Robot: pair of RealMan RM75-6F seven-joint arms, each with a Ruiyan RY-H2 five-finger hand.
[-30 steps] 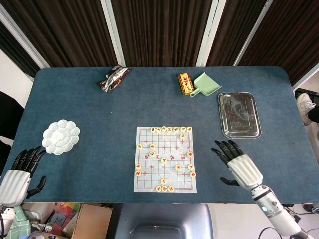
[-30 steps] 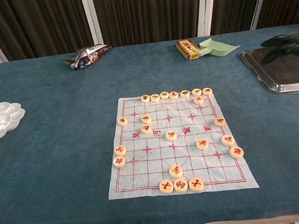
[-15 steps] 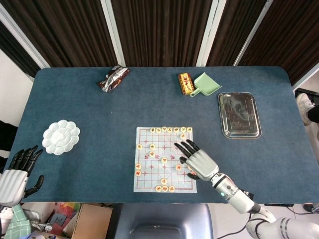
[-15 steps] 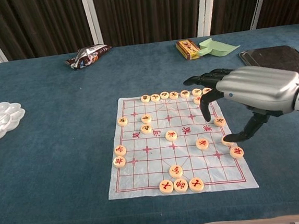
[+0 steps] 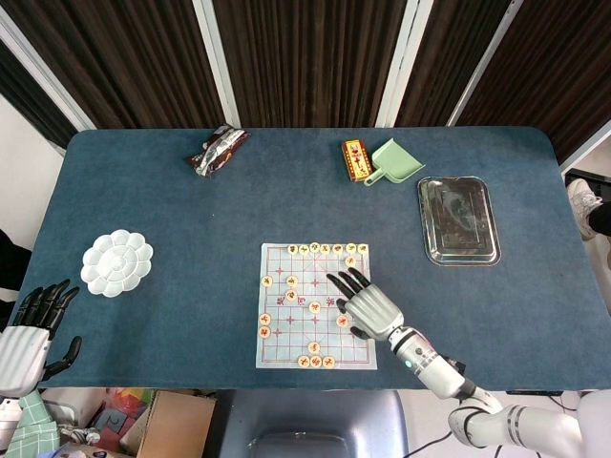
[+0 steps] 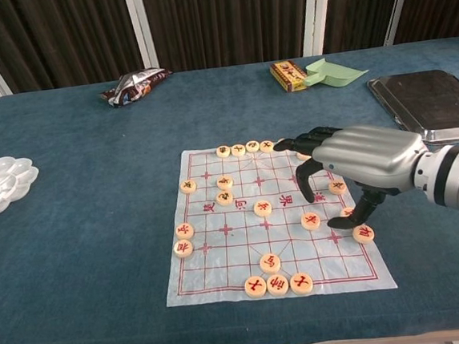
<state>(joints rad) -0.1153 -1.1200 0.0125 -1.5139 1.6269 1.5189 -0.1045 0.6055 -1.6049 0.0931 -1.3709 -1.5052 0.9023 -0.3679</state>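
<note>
1. Your right hand hovered over the right half of the chess board, fingers spread and pointing away from you toward the far-left corner of the table; it held nothing.
2. In the chest view, the thumb reached down toward a round chess piece on the board's right side; contact could not be confirmed from either view.
3. The board lay flat near the front edge of the blue table, its long axis running front to back, the far edge lined with a row of pieces and the near edge carrying three pieces side by side.
4. Other pieces were scattered across the grid, one just beside your thumb at the right edge.
5. Your left hand sat off the front-left corner of the table, fingers apart and pointing up toward the white palette dish; it held nothing and touched nothing visible.
6. Along the far side: a crumpled wrapper at left, a small red-and-yellow box touching a green dustpan, whose handle pointed toward the box.
7. A steel tray lay at right, long axis front to back, well apart from the board.
</note>
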